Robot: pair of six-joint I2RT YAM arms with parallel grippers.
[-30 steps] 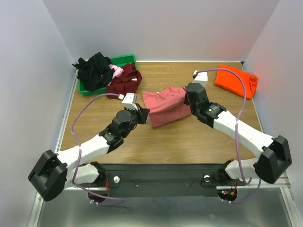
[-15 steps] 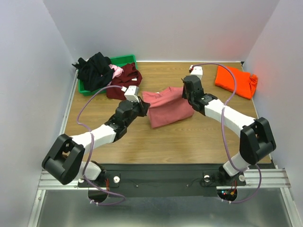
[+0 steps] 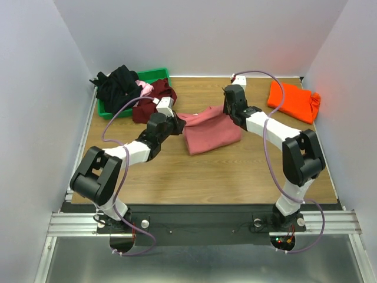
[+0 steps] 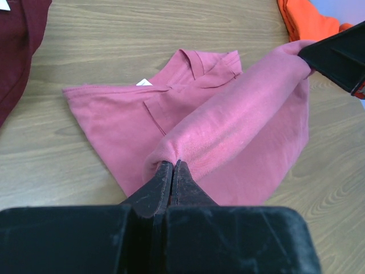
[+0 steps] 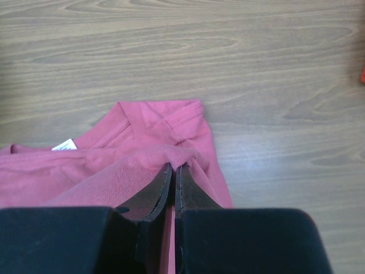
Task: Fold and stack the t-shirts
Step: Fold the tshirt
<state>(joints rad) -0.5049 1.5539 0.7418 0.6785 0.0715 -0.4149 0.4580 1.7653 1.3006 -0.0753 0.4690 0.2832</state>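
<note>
A soft salmon-pink cotton t-shirt bears a white neck label. There are also a bright orange folded t-shirt, dark maroon crumpled t-shirt, black crumpled t-shirt, light pink t-shirt, green plastic bin, brown wood-grain worktop.

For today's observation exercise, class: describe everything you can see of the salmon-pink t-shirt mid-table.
The salmon-pink t-shirt looks like soft cotton knit, with a ribbed collar and a white neck label. Its lower layer lies flat on the wooden table; one edge is lifted and doubled over it as a rounded fold. The left hand is shut on one end of that fold, the right hand on the other. Nothing else touches it.
</note>
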